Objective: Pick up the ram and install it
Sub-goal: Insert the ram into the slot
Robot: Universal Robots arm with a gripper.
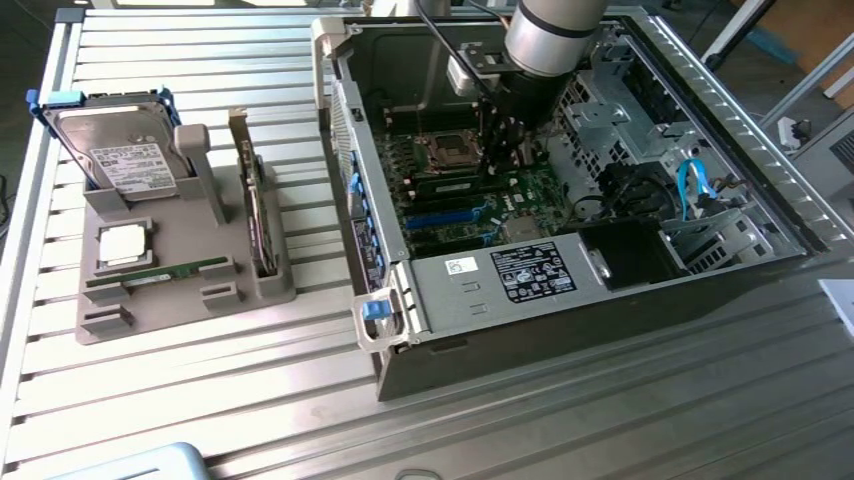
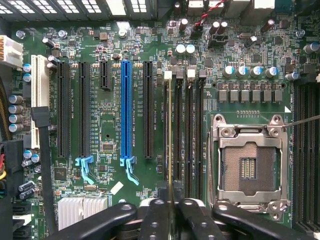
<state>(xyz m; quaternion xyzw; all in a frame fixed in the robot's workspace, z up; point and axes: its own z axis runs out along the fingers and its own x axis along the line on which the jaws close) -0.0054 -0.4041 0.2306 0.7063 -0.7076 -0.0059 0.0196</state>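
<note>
The ram (image 2: 170, 140) appears edge-on in the wrist view as a thin line standing in one of the black memory slots (image 2: 192, 140), beside the open processor socket (image 2: 248, 167). My gripper (image 2: 171, 207) sits directly over one end of the ram, straddling its edge. In the exterior view my gripper (image 1: 514, 130) reaches down into the open computer case (image 1: 561, 300), above the motherboard (image 1: 467, 200) near the socket, and most of the ram shows beside it.
Blue and black expansion slots (image 2: 125, 115) lie beside the memory slots. At the exterior view's left, a grey holder (image 1: 174, 260) carries a hard drive (image 1: 120, 150), an upright card (image 1: 254, 200), a silver chip (image 1: 123, 243) and another green stick (image 1: 180, 272). Case walls surround the arm.
</note>
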